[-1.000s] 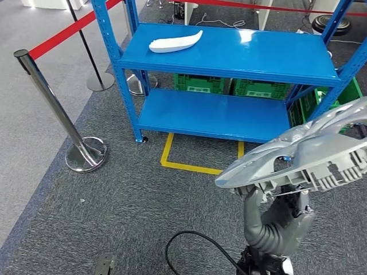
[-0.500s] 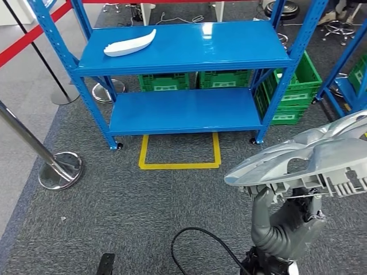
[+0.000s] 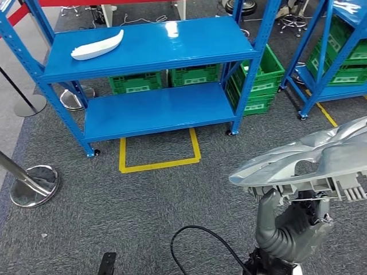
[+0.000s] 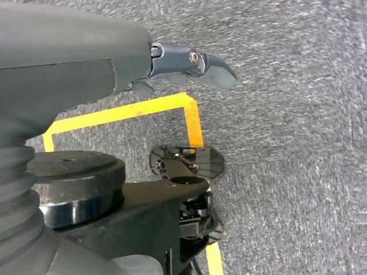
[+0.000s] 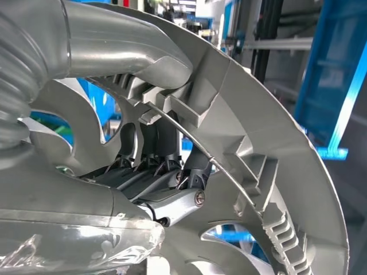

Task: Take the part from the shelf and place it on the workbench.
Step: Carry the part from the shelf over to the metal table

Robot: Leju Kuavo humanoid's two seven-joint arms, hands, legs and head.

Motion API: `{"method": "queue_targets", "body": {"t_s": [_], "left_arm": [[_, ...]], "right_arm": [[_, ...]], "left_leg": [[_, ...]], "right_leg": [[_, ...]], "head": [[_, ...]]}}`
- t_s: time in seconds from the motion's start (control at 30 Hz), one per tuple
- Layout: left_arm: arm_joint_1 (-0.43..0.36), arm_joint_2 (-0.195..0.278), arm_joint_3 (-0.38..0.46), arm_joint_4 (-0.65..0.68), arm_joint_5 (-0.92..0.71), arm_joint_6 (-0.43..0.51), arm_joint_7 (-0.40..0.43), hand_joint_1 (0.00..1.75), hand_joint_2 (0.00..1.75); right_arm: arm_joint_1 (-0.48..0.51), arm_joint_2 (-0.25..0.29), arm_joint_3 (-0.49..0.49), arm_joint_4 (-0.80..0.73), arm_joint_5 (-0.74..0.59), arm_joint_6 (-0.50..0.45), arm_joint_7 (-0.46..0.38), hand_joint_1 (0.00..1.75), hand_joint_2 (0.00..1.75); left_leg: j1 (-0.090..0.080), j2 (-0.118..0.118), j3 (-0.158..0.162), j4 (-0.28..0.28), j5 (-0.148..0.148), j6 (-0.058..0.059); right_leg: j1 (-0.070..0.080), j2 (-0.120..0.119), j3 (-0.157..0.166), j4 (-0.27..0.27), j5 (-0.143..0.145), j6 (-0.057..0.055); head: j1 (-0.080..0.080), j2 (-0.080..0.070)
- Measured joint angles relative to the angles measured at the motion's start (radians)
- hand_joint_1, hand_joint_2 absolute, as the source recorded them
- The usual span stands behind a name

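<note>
My right hand holds a large silver ribbed part, shaped like a wheel cover, from underneath at the lower right of the head view. In the right wrist view the dark fingers reach through the part and curl on its inner ribs. A white curved part lies on the top level of the blue shelf ahead on the left. My left hand hangs above the grey carpet with nothing in it, one dark finger stretched out.
Green crates stand behind and beside the shelf. A second blue shelf is at the far right. A yellow floor outline lies before the shelf. A chrome post base stands left. A black cable loops near my feet.
The whole picture has slid left as the camera turned right, bringing a second shelf into view. The silver part stays in my right hand in the same pose.
</note>
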Motion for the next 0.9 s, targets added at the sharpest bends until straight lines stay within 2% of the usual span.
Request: {"method": "queue_targets", "body": {"t_s": [0.03,0.07,0.13,0.17,0.23,0.27,0.3,0.33,0.37,0.4,0.43,0.47,0.5,0.57,0.6,0.63,0.67,0.7,0.73,0.77,0.8,0.83,0.87,0.9], "left_arm": [[0.000,0.000,0.000,0.000,0.000,0.000,0.000,0.00,1.75],[0.000,0.000,0.000,0.000,0.000,0.000,0.000,0.00,1.75],[-0.001,0.000,0.000,0.000,0.000,0.000,0.000,0.00,1.75],[-0.002,0.000,0.000,0.000,0.000,0.000,0.000,0.00,1.75],[-0.003,0.000,0.000,0.000,0.000,0.000,0.000,0.00,1.75],[-0.002,0.000,0.000,0.000,0.000,0.000,0.000,0.00,1.75],[-0.001,0.000,0.000,0.000,0.001,-0.001,0.000,0.00,1.75],[0.000,0.001,0.000,0.000,0.002,-0.002,0.000,0.00,1.75],[0.001,0.001,0.000,0.000,0.003,-0.004,0.000,0.00,1.75],[0.001,0.001,0.001,0.000,0.004,-0.006,0.000,0.00,1.75],[0.001,0.001,0.001,0.000,0.005,-0.007,0.000,0.00,1.75],[0.000,0.001,0.001,0.000,0.006,-0.008,-0.001,0.00,1.75],[0.000,0.000,0.001,0.000,0.007,-0.009,-0.001,0.00,1.75],[-0.001,-0.003,0.001,0.000,0.008,-0.011,-0.001,0.00,1.75],[-0.002,-0.005,0.001,0.000,0.007,-0.012,0.001,0.00,1.75],[-0.003,-0.006,0.001,0.000,0.006,-0.012,0.004,0.00,1.75],[-0.004,-0.008,0.001,0.000,0.004,-0.013,0.007,0.00,1.75],[-0.004,-0.009,0.001,0.000,0.002,-0.012,0.012,0.00,1.75],[-0.004,-0.010,0.001,0.000,0.001,-0.013,0.016,0.00,1.75],[-0.002,-0.010,0.001,0.000,0.001,-0.013,0.018,0.00,1.75],[0.000,-0.011,0.001,0.000,0.001,-0.014,0.019,0.00,1.75],[0.002,-0.010,0.001,0.000,0.000,-0.016,0.018,0.00,1.75],[0.002,-0.010,0.002,0.000,0.000,-0.018,0.017,0.00,1.75],[0.002,-0.010,0.002,0.000,0.000,-0.019,0.015,0.00,1.75]], "right_arm": [[0.000,0.000,0.000,0.000,0.000,0.000,0.000,1.75,1.75],[0.000,0.001,0.000,0.000,0.000,0.000,0.000,1.75,1.75],[0.000,0.001,0.000,-0.001,0.000,0.000,0.000,1.75,1.75],[0.001,0.002,0.000,-0.002,0.000,0.000,0.000,1.75,1.75],[0.000,0.003,0.000,-0.003,0.000,0.000,0.000,1.75,1.75],[0.000,0.003,0.000,-0.003,0.000,0.000,0.001,1.75,1.75],[0.000,0.003,0.000,-0.003,0.000,0.000,0.002,1.75,1.75],[0.000,0.003,0.000,-0.003,0.000,0.000,0.005,1.75,1.75],[0.000,0.003,0.000,-0.003,0.000,0.000,0.008,1.75,1.75],[0.000,0.003,0.000,-0.003,0.000,0.000,0.011,1.75,1.75],[0.000,0.003,0.000,-0.003,0.000,0.000,0.014,1.75,1.75],[0.000,0.003,0.000,-0.003,0.000,0.000,0.015,1.75,1.75],[0.000,0.003,0.000,-0.003,0.000,0.000,0.016,1.75,1.75],[0.000,0.003,0.000,-0.004,0.003,0.000,0.015,1.75,1.75],[0.000,0.003,0.001,-0.004,0.005,0.000,0.015,1.75,1.75],[0.002,0.002,0.001,-0.005,0.009,0.000,0.015,1.75,1.75],[0.005,0.002,0.001,-0.008,0.013,0.000,0.014,1.75,1.75],[0.008,0.001,0.001,-0.011,0.019,0.000,0.014,1.75,1.75],[0.011,0.001,0.001,-0.016,0.026,0.000,0.013,1.75,1.75],[0.015,0.000,0.001,-0.021,0.034,0.000,0.011,1.75,1.75],[0.018,-0.001,0.000,-0.026,0.040,0.000,0.009,1.75,1.75],[0.021,-0.002,0.000,-0.029,0.045,0.000,0.007,1.75,1.75],[0.026,-0.003,0.000,-0.033,0.048,0.000,0.006,1.75,1.75],[0.032,-0.005,0.000,-0.037,0.049,0.000,0.006,1.75,1.75]], "left_leg": [[-0.003,0.008,0.001,0.002,-0.002,-0.004],[-0.006,0.016,0.002,0.002,-0.002,-0.009],[-0.007,0.034,0.003,0.001,-0.003,-0.018],[-0.006,0.027,0.002,0.006,-0.010,-0.024],[-0.002,-0.016,-0.023,0.066,-0.057,-0.035],[0.000,-0.044,-0.049,0.128,-0.093,-0.038],[0.001,-0.060,-0.082,0.199,-0.126,-0.040],[0.002,-0.066,-0.110,0.257,-0.147,-0.040],[0.002,-0.069,-0.125,0.286,-0.147,-0.040],[0.003,-0.071,-0.122,0.276,-0.126,-0.039],[0.004,-0.078,-0.101,0.230,-0.091,-0.038],[0.006,-0.096,-0.069,0.162,-0.052,-0.036],[0.010,-0.122,-0.038,0.095,-0.025,-0.034],[0.015,-0.161,-0.005,0.018,-0.007,-0.030],[0.014,-0.163,-0.004,0.010,-0.010,-0.027],[0.013,-0.153,-0.005,0.008,-0.008,-0.021],[0.013,-0.141,-0.005,0.005,-0.005,-0.014],[0.014,-0.128,-0.005,0.003,-0.002,-0.007],[0.015,-0.113,-0.005,0.000,0.000,0.000],[0.013,-0.099,-0.005,0.000,0.000,0.004],[0.011,-0.084,-0.006,0.000,0.000,0.007],[0.009,-0.068,-0.005,0.000,-0.001,0.008],[0.008,-0.053,-0.005,0.000,-0.001,0.008],[0.007,-0.038,-0.004,0.001,-0.002,0.008]], "right_leg": [[0.002,-0.015,0.021,-0.038,0.008,-0.007],[0.005,-0.020,0.026,-0.051,0.008,-0.014],[0.004,0.006,0.019,-0.051,0.014,-0.029],[0.003,0.018,0.016,-0.052,0.017,-0.036],[-0.003,0.041,0.012,-0.055,0.023,-0.047],[-0.005,0.053,0.009,-0.055,0.025,-0.050],[-0.005,0.066,0.005,-0.055,0.028,-0.052],[-0.005,0.081,0.002,-0.055,0.030,-0.052],[-0.005,0.096,0.000,-0.055,0.032,-0.051],[-0.005,0.112,-0.001,-0.055,0.034,-0.049],[-0.006,0.128,-0.001,-0.055,0.036,-0.047],[-0.007,0.142,-0.001,-0.055,0.038,-0.043],[-0.007,0.156,-0.004,-0.053,0.040,-0.039],[-0.008,0.178,-0.014,-0.051,0.046,-0.027],[-0.009,0.189,-0.020,-0.052,0.051,-0.019],[-0.012,0.200,-0.026,-0.056,0.056,-0.012],[-0.012,0.196,-0.031,-0.055,0.056,-0.006],[-0.011,0.175,-0.041,-0.040,0.045,-0.002],[-0.008,0.145,-0.060,-0.004,0.023,0.002],[-0.006,0.109,-0.086,0.054,-0.011,0.004],[-0.005,0.083,-0.118,0.126,-0.047,0.007],[-0.005,0.071,-0.145,0.190,-0.074,0.009],[-0.006,0.065,-0.159,0.227,-0.084,0.010],[-0.006,0.061,-0.151,0.223,-0.075,0.010]], "head": [[-0.001,0.000],[-0.002,0.000],[-0.003,0.000],[-0.003,0.000],[-0.006,0.000],[-0.007,0.000],[-0.009,0.000],[-0.009,0.000],[-0.009,0.000],[-0.009,0.000],[-0.009,0.000],[-0.009,0.000],[-0.009,0.000],[-0.009,0.000],[-0.010,0.000],[-0.010,0.000],[-0.010,0.000],[-0.006,0.000],[-0.001,0.000],[0.004,0.000],[0.008,0.000],[0.009,0.000],[0.009,0.000],[0.009,0.000]]}}
